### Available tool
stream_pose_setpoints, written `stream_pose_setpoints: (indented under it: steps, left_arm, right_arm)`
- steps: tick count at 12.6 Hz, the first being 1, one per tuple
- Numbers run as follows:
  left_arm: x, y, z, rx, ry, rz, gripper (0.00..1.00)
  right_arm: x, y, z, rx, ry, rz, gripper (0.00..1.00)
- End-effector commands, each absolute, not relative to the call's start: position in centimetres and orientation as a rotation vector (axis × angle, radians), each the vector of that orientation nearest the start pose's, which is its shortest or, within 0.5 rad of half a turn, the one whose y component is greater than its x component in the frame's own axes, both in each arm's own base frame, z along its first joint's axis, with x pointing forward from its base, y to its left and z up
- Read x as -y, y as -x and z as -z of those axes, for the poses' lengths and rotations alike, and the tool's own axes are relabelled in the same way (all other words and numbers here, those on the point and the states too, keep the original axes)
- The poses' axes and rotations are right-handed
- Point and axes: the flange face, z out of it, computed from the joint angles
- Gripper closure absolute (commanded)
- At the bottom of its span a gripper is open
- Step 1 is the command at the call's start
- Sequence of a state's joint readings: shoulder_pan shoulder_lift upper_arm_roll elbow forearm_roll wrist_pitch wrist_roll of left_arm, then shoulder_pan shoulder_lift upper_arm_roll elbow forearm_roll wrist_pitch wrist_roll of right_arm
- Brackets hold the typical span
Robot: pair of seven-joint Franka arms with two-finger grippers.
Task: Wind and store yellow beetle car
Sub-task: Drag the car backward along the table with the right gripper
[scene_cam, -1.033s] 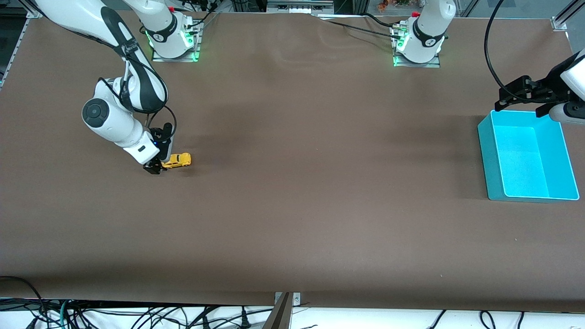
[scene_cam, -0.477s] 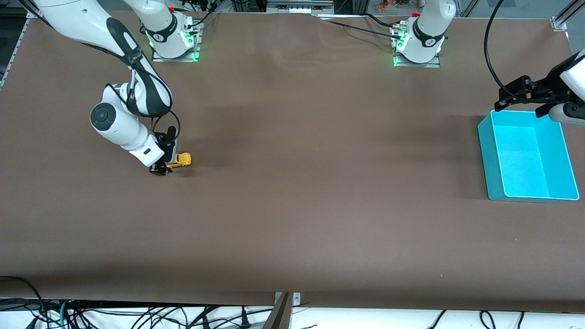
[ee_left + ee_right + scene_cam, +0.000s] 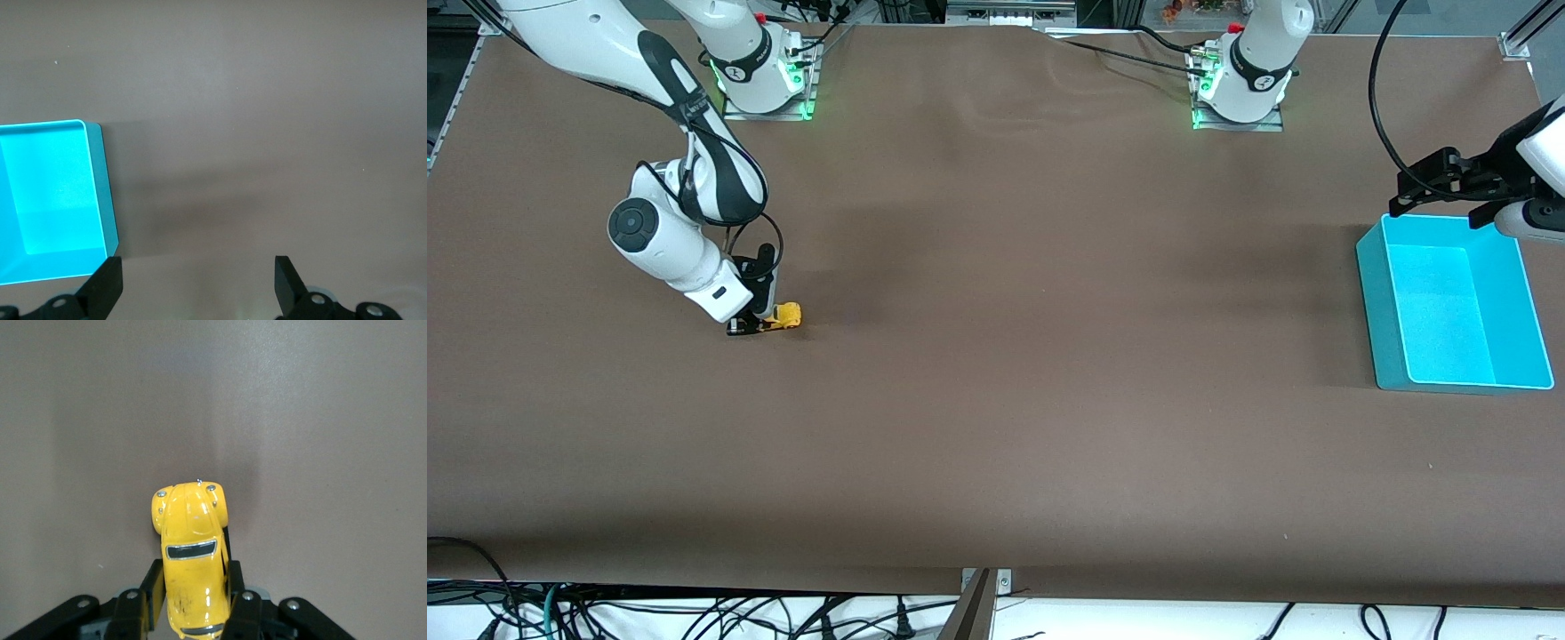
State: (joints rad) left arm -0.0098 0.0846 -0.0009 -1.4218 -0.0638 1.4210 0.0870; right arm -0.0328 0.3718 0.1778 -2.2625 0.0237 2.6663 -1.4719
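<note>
While the right tool (image 3: 193,603) pinches the car (image 3: 191,553) low on the counter (image 3: 996,356), its rear is hidden; the left tool (image 3: 197,283) waits spread by the bin (image 3: 50,200).

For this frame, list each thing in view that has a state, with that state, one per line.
yellow beetle car: upright on the table, clamped between the right gripper's fingers.
right gripper: low at the table toward the right arm's end, shut on the car's sides.
left gripper: open, holding nothing, over the cyan bin's edge; this arm waits.
cyan bin: upright, empty, toward the left arm's end.
</note>
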Motion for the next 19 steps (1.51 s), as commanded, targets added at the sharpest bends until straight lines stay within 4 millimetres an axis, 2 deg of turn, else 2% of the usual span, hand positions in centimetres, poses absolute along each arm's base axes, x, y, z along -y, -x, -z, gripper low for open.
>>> stream_pose_setpoints:
  steps: [1,4,9,12,14,17,19]
  left_arm:
    - [1.4,-56.7,-63.8,-0.205,3.188,-0.114,0.00]
    - [1.4,-56.7,-63.8,-0.203,3.188,-0.114,0.00]
    - [1.3,-56.7,-63.8,-0.201,3.190,-0.111,0.00]
    - [1.4,-56.7,-63.9,-0.203,3.190,-0.111,0.00]
    - [1.3,-56.7,-63.9,-0.201,3.190,-0.111,0.00]
    - [1.3,-56.7,-63.9,-0.201,3.190,-0.109,0.00]
    - [1.4,-56.7,-63.8,-0.203,3.190,-0.114,0.00]
  right_arm:
    - [-7.9,-53.4,-20.0,-2.265,-2.221,-0.123,1.00]
    - [-7.6,-53.5,-20.4,-2.229,-2.256,-0.126,1.00]
    - [-5.9,-53.7,-20.5,-2.189,-2.295,-0.117,1.00]
    - [-5.7,-53.4,-19.4,-2.199,-2.304,-0.098,1.00]
    - [-4.9,-53.3,-18.7,-2.198,-2.310,-0.092,1.00]
    - [-2.6,-53.4,-18.4,-2.194,-2.304,-0.079,1.00]
    - [0.1,-53.2,-18.2,-2.167,-2.327,-0.071,1.00]
